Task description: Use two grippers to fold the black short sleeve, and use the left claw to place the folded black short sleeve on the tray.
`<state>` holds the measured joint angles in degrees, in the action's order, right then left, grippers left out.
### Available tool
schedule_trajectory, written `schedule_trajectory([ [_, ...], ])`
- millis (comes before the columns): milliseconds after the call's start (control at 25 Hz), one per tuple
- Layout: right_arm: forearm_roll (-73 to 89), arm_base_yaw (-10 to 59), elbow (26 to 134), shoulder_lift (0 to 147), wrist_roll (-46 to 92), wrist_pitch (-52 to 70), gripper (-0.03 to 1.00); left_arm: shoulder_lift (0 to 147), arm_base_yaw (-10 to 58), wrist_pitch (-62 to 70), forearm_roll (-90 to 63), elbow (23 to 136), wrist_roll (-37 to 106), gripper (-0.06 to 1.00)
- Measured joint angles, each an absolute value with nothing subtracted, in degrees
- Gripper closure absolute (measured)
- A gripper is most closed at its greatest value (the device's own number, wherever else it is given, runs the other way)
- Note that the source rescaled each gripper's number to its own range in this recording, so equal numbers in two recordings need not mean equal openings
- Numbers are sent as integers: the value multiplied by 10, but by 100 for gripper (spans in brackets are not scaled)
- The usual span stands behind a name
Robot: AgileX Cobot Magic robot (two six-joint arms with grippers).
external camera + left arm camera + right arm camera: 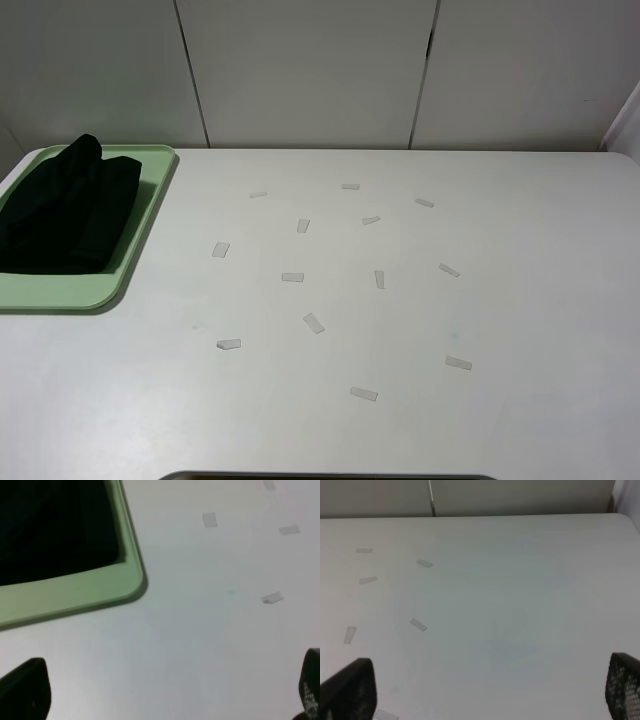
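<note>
Lying folded, seemingly: black short sleeve [62, 208].

Looks like a lab test bench: plain white counter [400, 420] dotted with little tape markers [314, 322], blank white wall panels [310, 70] right behind the counter.

The black short sleeve [62, 205] is lying folded into a bunched, elongated bundle inside the pale mint-green tray [150, 215], which is sitting at the worktop's far left corner.
</note>
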<state>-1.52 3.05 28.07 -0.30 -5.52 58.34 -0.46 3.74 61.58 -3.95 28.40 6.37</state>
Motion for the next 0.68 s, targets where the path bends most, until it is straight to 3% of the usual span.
schedule_trajectory([
  [680, -15, 30, 281, -3, -55, 583, -3, -5, 37, 615, -39, 284, 62, -6],
])
